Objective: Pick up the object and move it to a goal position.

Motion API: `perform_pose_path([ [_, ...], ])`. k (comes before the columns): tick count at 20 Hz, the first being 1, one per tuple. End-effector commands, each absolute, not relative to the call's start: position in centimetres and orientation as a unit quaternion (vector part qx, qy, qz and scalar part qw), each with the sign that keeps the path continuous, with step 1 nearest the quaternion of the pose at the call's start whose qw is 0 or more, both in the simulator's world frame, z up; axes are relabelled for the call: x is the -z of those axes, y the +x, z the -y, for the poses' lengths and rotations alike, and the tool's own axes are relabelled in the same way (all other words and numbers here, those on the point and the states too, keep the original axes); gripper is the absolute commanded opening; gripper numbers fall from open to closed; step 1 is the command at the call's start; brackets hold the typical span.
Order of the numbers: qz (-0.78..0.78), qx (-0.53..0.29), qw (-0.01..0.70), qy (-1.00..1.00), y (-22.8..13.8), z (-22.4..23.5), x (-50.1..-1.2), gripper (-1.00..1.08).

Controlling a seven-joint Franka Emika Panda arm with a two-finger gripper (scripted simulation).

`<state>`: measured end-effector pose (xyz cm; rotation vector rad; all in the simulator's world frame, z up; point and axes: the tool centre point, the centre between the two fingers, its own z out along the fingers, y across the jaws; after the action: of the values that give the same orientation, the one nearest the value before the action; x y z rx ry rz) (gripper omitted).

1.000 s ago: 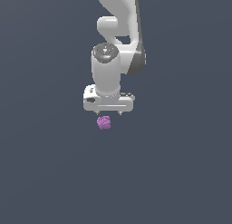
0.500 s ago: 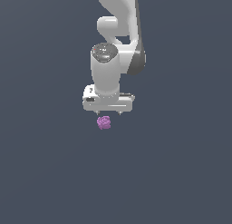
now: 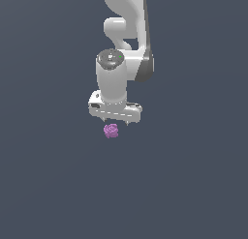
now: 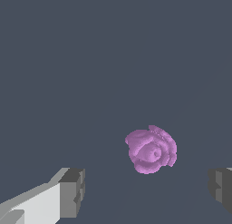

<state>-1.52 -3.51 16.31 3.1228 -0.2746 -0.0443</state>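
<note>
That tiny lumpy purple-magenta berry-like blob (image 3: 112,131) sits mid-frame on the plain grey floor (image 3: 193,185) just under the white gripper (image 3: 115,122), fingers spread wide, and it looks light and bumpy, so I'd pinch across its fat middle.

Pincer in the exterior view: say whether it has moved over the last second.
Yes. The pincer has dropped slightly toward the purple blob, which lies where it did; the gap between them has narrowed.
</note>
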Motion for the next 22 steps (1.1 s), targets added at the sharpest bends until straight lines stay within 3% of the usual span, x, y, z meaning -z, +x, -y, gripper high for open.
perform_pose_path([
  [1,0.118,0.014,0.002,0.993,-1.6,3.6,-15.9,1.0],
  [22,0.417,0.01,-0.001,0.909,-2.9,4.9,-12.4,1.0],
])
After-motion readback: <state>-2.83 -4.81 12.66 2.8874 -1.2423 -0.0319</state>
